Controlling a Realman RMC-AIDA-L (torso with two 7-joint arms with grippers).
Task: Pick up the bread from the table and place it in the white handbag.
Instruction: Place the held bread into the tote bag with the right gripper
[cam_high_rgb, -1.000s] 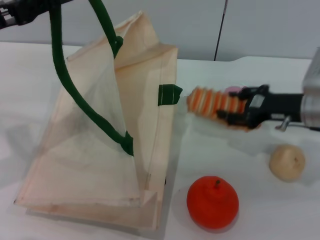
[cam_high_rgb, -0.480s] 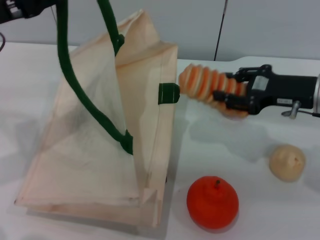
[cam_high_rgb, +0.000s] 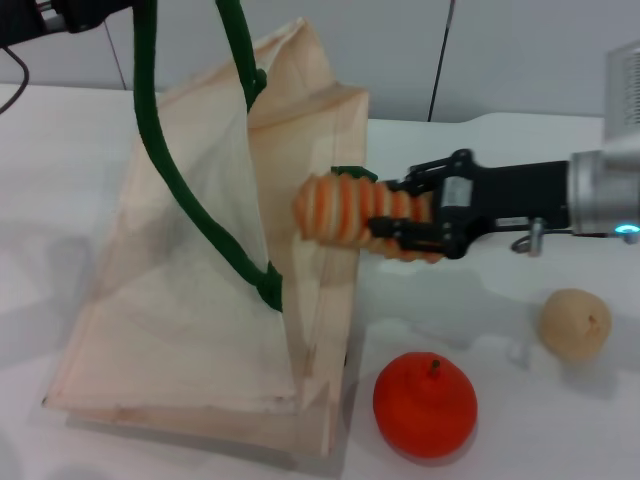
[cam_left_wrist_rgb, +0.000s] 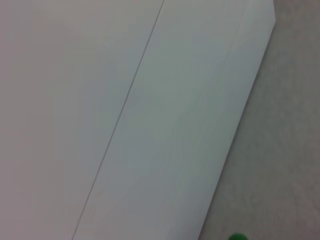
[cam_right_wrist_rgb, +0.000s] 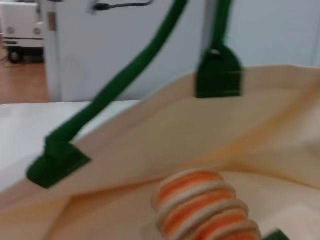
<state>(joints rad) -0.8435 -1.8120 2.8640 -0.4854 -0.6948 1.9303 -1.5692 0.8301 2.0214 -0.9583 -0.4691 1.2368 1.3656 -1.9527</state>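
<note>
Now the right pincer (cam_high_rgb: 400, 232) is clamped on the bread (cam_high_rgb: 350, 212), holding it level in the air, off the desk (cam_high_rgb: 480, 290). The loaf's free end pokes over the bag's (cam_high_rgb: 180, 300) open rim, just past the edge of the cream fabric, with the gripped end outside. From the right wrist, the striped loaf (cam_right_wrist_rgb: 205, 210) lies right at the bag's mouth, the inner cloth (cam_right_wrist_rgb: 150, 150) spread behind it and both green handle tabs in sight.

The bag stands tilted on the desk, its mouth drawn wide. One green rope handle (cam_high_rgb: 180, 200) rises to the upper corner of the head view, where the left pincer (cam_high_rgb: 55, 15) sits high above the desk; its fingers are nearly closed, most likely on the handle.

Nearer the robot, an orange fruit (cam_high_rgb: 425, 403) rests on the desk just beside the bag's corner. A beige ball (cam_high_rgb: 574, 324) lies farther right, apart from it.
</note>
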